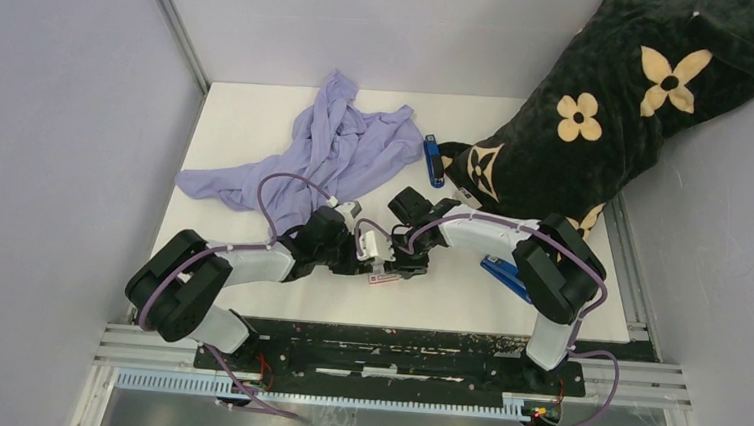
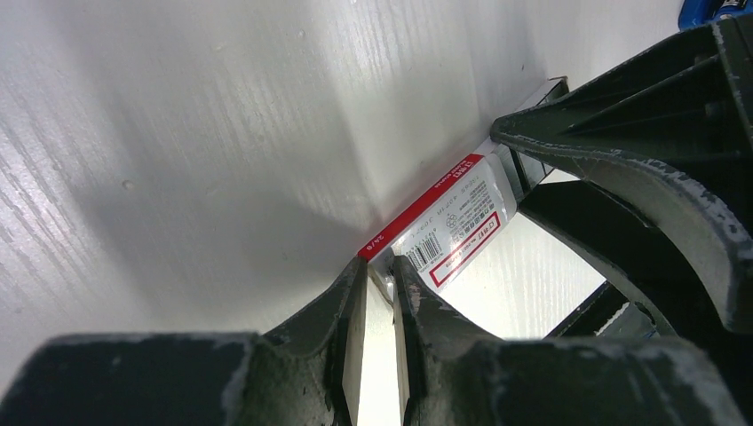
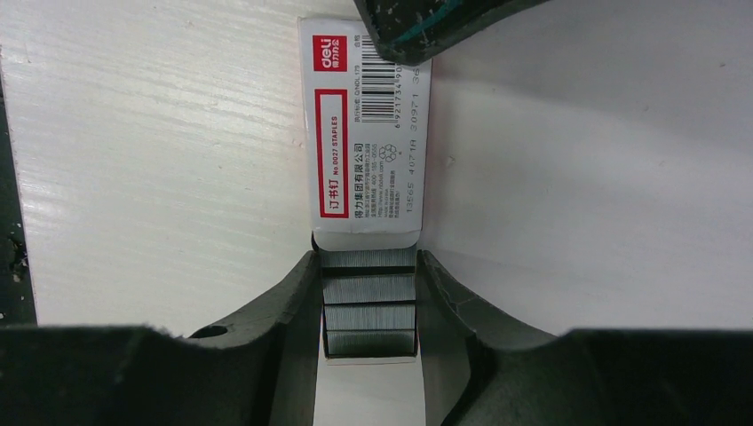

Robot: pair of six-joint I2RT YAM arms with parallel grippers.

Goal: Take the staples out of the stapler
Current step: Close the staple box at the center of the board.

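A small red-and-white staple box [image 3: 364, 133] lies on the white table between both grippers. My right gripper [image 3: 368, 259] is shut on the box's inner tray, which sticks out of the sleeve and holds several silver-grey strips of staples [image 3: 368, 302]. My left gripper [image 2: 380, 271] is shut on the opposite end of the box [image 2: 457, 222]. In the top view the two grippers meet at the box [image 1: 384, 276]. One blue stapler [image 1: 435, 160] lies by the black cloth at the back. Another blue stapler [image 1: 504, 275] lies partly under my right arm.
A crumpled lilac garment [image 1: 322, 154] lies at the back left of the table [image 1: 240, 113]. A large black cloth with cream flowers [image 1: 611, 109] covers the back right corner. Grey walls close in both sides.
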